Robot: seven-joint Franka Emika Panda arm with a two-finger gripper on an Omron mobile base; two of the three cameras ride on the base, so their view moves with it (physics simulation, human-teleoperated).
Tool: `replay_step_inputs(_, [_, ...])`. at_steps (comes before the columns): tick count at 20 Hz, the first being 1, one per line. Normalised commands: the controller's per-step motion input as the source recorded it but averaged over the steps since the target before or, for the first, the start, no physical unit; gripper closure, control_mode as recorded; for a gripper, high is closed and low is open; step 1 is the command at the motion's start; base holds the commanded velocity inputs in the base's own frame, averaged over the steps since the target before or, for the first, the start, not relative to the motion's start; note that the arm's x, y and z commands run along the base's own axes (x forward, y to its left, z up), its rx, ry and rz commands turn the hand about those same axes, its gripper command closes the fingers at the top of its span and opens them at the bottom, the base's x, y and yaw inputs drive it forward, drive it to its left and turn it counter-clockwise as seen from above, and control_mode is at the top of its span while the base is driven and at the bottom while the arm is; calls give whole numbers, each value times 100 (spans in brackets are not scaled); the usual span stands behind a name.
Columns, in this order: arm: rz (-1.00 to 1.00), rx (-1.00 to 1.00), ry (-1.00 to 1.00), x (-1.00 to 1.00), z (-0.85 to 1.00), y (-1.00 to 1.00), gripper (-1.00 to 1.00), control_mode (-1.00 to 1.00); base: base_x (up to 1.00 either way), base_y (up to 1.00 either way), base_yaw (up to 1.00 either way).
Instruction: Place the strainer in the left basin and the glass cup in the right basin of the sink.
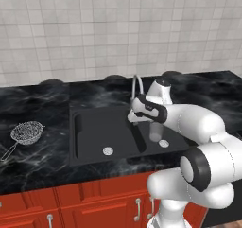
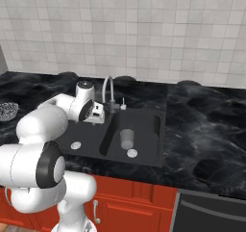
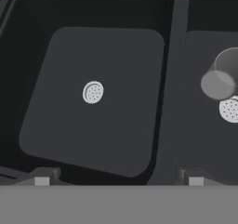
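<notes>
Two basins of the black sink (image 1: 75, 132) are lying under the robot's gripper (image 3: 119, 181), which is hovering above them with its fingers (image 3: 42, 179) spread wide and holding nothing. Standing upright in the narrower right basin (image 2: 149, 137) is the glass cup (image 2: 127, 139), just beside that basin's round silver drain (image 2: 132, 153); from the hand camera the cup (image 3: 221, 79) is sitting at the right edge, apart from the fingers. Sitting bare but for its own drain (image 1: 108, 151) is the wider left basin (image 1: 101, 127). Resting on the dark marbled counter (image 1: 33, 104), well to the left of the sink, is the strainer (image 1: 27, 132), its thin wire handle pointing toward the near left. Rising behind the divider between the basins is the curved faucet (image 2: 108, 89).
</notes>
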Motion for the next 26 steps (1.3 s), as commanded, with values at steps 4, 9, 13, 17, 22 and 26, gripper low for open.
replay_step_inputs(4, [0,0,0,0,0,0,-100,100,0,31,0])
replay_step_inputs(9, [0,0,0,0,0,0,-100,100,0,47,0])
replay_step_inputs(13, [0,0,0,0,0,0,-100,100,-15,66,0])
replay_step_inputs(17, [0,0,0,0,0,0,-100,100,-25,66,0])
replay_step_inputs(22, [0,0,0,0,0,0,-100,100,-28,59,0])
replay_step_inputs(26, [0,0,0,0,0,0,-100,100,-16,42,0])
